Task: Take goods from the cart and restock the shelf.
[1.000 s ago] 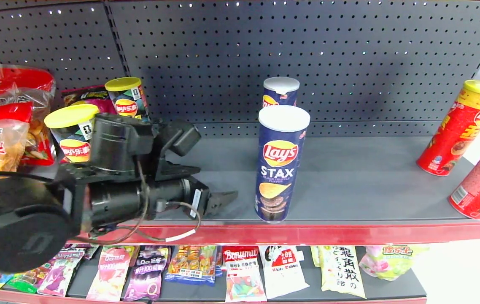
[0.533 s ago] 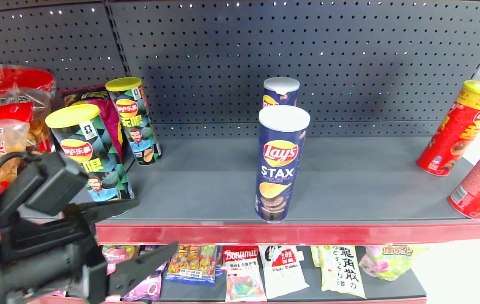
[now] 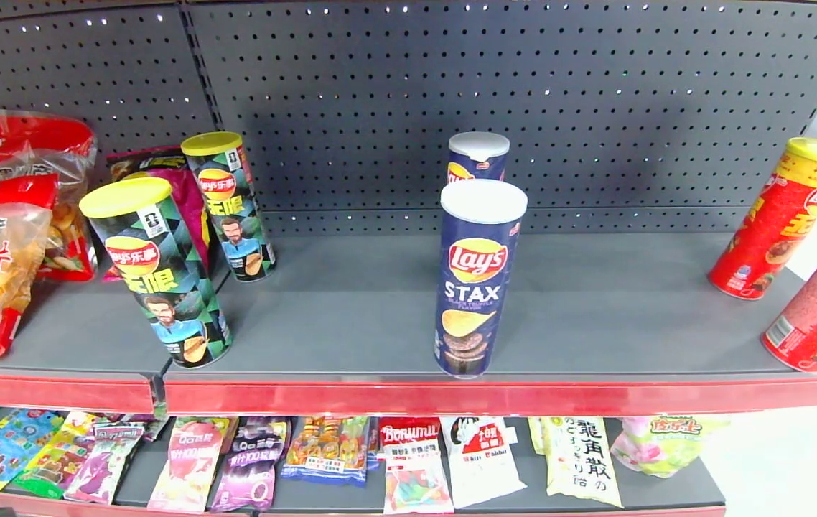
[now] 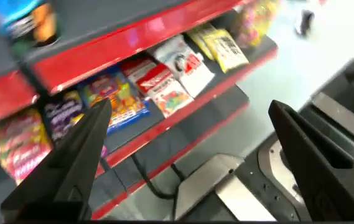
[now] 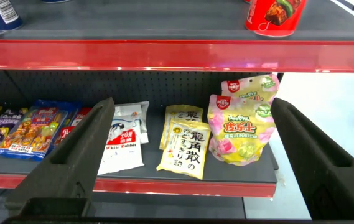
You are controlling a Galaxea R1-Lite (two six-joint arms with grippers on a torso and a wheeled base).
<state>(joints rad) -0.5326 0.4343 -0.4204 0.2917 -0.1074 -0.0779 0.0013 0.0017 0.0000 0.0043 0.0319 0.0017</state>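
A grey shelf (image 3: 595, 309) with a red front lip backs onto dark pegboard (image 3: 523, 93). A tall navy chip can (image 3: 480, 280), white-lidded, stands upright at the shelf's front edge, another behind it. Yellow-lidded green cans (image 3: 157, 276) stand left, red cans (image 3: 775, 215) right. The left pincer (image 4: 190, 106) and right pincer (image 5: 190, 106) both gape wide, empty, before the lower shelf's snack packets (image 5: 186, 149).

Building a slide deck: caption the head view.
Chip cans stand spaced along the grey shelf, candy packets below.

Grey shelf (image 3: 595, 309) edged in red, dark pegboard (image 3: 523, 86) dotted with holes, navy can (image 3: 479, 287) capped in white, green-and-black triangle-patterned can (image 3: 157, 276) lidded in yellow, red can (image 3: 782, 215) topped in yellow.
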